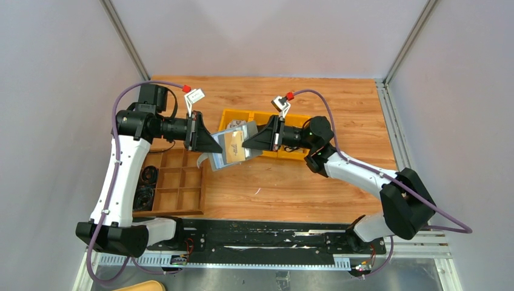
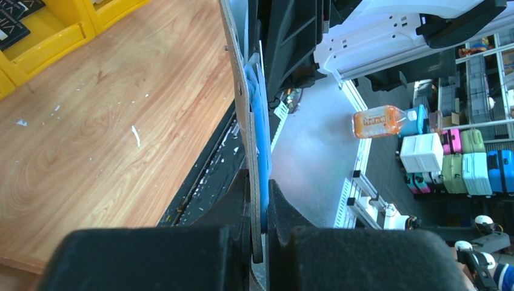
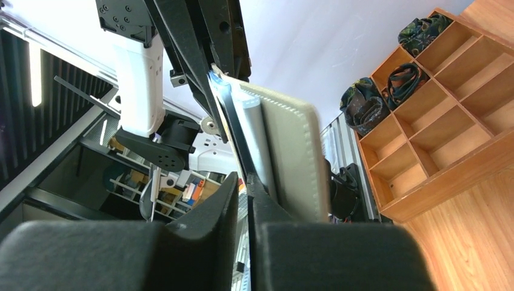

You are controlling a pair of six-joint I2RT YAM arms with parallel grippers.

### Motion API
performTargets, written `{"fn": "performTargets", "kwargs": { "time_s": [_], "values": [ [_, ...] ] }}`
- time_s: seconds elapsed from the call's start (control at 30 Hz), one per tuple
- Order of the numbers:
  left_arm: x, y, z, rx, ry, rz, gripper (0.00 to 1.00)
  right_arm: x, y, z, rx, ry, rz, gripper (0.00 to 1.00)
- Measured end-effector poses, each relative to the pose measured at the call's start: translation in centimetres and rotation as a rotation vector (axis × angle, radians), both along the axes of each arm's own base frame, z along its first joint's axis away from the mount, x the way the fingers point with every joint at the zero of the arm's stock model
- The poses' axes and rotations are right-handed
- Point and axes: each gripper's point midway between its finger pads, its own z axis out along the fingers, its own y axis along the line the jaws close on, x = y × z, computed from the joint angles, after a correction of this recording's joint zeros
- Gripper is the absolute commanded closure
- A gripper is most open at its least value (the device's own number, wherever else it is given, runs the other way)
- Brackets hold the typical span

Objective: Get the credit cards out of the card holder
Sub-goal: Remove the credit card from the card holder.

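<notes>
The flat grey-blue folding card holder of soft material (image 1: 219, 153) is off the wooden surface (image 1: 291, 182). It hangs in the air between the two arms, in front of the yellow plastic bins (image 1: 267, 116). It hangs open and tilted, with a thin tan-faced credit card (image 1: 235, 147) showing against its inner side. A small grey tab (image 1: 203, 161) curls down from its left lower edge.

The left jaws are pinched tight on the holder's left edge. In the left wrist view a bright blue layer (image 2: 262, 133) and a thin tan sheet (image 2: 240, 97) run edge-on between them. I cannot tell whether that sheet is a card or part of the cover.

The right jaws are closed narrowly on the opposite edge. In the right wrist view they grip a thin dark layer, and a pale stitched flap (image 3: 294, 151) stands just beside the outer finger.

The white and black left arm (image 1: 124, 176) reaches in from the left and the right arm (image 1: 357, 170) from the right. Their tips are close together, with only the holder between them.

Below and left of the holder, a brown wooden compartment tray (image 1: 179, 182) sits on the surface. Dark coiled straps (image 3: 363, 106) lie in some of its compartments. An orange-labelled bottle (image 2: 382, 121) lies beyond the surface's near edge.
</notes>
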Motion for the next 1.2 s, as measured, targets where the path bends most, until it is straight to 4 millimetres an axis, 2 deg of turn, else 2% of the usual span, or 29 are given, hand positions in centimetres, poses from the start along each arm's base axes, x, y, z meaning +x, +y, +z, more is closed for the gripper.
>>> {"fn": "performTargets", "kwargs": {
  "time_s": [0.07, 0.13, 0.27, 0.3, 0.4, 0.57, 0.8, 0.9, 1.07, 1.2],
  "values": [
    [0.0, 0.0, 0.0, 0.001, 0.001, 0.002, 1.0, -0.1, 0.0, 0.0, -0.001, 0.002, 0.002, 0.69],
    [0.1, 0.0, 0.0, 0.003, 0.003, 0.005, 1.0, -0.3, 0.2, 0.1, 0.002, -0.004, 0.01, 0.65],
    [0.1, 0.1, -0.1, 0.006, 0.005, 0.008, 1.0, -0.8, 0.5, 0.4, 0.013, -0.009, 0.024, 0.64],
    [0.1, 0.1, -0.1, 0.006, 0.006, 0.009, 1.0, -0.8, 0.6, 0.4, 0.018, -0.01, 0.029, 0.66],
    [0.1, 0.1, -0.1, 0.008, 0.006, 0.01, 1.0, -0.8, 0.9, 0.4, 0.033, -0.004, 0.04, 0.81],
    [0.2, 0.1, -0.1, 0.011, 0.005, 0.014, 1.0, -0.5, 1.4, 0.1, 0.048, 0.033, 0.061, 0.99],
    [0.2, 0.2, 0.3, 0.008, -0.008, 0.016, 1.0, -0.2, 0.7, 0.7, 0.069, 0.025, 0.052, 1.0],
    [0.4, 0.4, 0.3, 0.011, -0.009, 0.028, 1.0, 0.6, -1.1, 0.7, 0.071, 0.021, 0.007, 1.0],
    [1.0, 0.8, -0.3, 0.048, -0.02, 0.056, 1.0, 2.8, -5.6, 1.5, 0.062, 0.001, -0.129, 1.0],
    [1.8, 1.3, -1.1, 0.102, -0.039, 0.083, 1.0, 4.8, -9.5, 0.7, -0.009, -0.008, -0.275, 1.0]
  ]
}}
